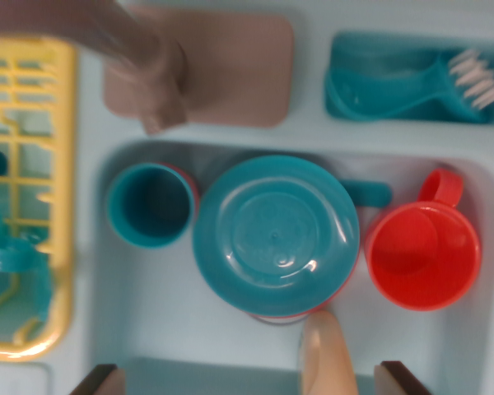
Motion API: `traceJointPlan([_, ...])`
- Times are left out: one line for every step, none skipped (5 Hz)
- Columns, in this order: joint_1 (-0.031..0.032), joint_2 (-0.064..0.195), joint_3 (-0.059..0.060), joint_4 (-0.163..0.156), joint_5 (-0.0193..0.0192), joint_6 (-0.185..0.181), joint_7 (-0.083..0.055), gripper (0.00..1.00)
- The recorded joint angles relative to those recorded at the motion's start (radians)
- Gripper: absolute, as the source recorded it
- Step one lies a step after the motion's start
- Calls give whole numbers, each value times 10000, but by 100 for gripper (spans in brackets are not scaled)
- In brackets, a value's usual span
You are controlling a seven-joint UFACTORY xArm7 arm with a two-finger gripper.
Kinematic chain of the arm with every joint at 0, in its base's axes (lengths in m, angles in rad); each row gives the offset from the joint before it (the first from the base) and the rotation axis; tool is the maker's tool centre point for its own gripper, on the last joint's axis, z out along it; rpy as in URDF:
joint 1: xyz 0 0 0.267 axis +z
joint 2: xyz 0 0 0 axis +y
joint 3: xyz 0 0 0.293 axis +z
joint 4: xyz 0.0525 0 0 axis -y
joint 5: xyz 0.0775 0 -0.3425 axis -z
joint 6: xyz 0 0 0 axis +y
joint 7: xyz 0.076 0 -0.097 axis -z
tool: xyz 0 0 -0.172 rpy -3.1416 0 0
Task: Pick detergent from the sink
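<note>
Sink [148, 329] holds teal cup [148, 206], teal plate [276, 234]; red mug [424, 255].

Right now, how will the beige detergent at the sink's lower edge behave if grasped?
The detergent looks like smooth, rigid plastic: probably light but slippery. Its rounded, tapering top may slip from a pinch. It seems to sit against the teal plate, which might shift too.

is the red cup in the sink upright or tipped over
Upright: the red cup shows its open mouth and empty inside to the camera, handle toward the faucet side.
</note>
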Motion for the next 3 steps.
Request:
traceJointPlan([-55, 27, -83, -399, 22, -376, -235, 0])
traceJointPlan([-55, 27, -83, -399, 22, -376, -235, 0])
traceJointPlan([-103, 51, -156, -749, 42, -707, -442, 0])
